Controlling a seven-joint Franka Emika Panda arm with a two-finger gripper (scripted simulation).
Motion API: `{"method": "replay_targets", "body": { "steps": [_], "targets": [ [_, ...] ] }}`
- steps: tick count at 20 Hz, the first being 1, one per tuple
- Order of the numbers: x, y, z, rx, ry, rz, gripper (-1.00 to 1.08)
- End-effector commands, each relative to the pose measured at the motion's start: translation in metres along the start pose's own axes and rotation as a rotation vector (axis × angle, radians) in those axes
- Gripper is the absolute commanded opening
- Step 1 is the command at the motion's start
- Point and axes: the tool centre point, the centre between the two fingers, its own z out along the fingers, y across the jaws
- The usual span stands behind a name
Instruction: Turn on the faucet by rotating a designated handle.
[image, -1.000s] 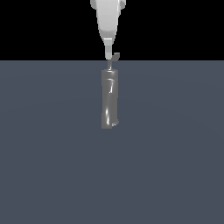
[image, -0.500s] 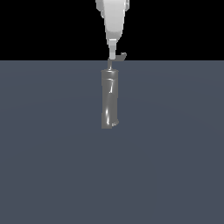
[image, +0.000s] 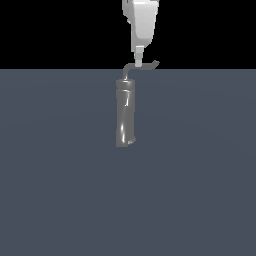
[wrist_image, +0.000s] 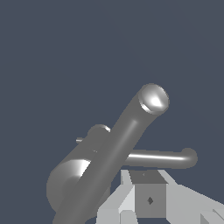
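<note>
The faucet (image: 125, 112) is a tall, glossy dark-grey cylinder standing upright on the grey floor in the middle of the exterior view. The handle (image: 145, 65) is a thin L-shaped rod on its top, and its arm points to the exterior view's right with an upturned tip. My white gripper (image: 138, 59) comes down from above and its tips touch the handle's arm near the middle. No gap shows between the fingers, and nothing is held in them. In the wrist view the faucet (wrist_image: 127, 135) runs diagonally, the handle (wrist_image: 162, 158) lies just beyond my fingertips (wrist_image: 146, 197).
A flat dark blue-grey floor (image: 200, 190) spreads around the faucet, with black background above it. No other objects show.
My gripper has moved toward the exterior view's right. The handle's arm has swung with it and now shows longer, pointing right.
</note>
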Motion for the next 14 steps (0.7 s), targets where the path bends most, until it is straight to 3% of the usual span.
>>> {"method": "replay_targets", "body": {
  "steps": [1, 4, 5, 14],
  "targets": [
    [0.045, -0.005, 0.0, 0.007, 0.01, 0.059, -1.0],
    [0.052, -0.009, 0.0, 0.007, 0.01, 0.063, -1.0],
    [0.006, -0.01, 0.0, 0.003, -0.004, -0.005, -1.0],
    [0.022, -0.035, 0.0, 0.004, 0.001, 0.016, -1.0]
  ]
}}
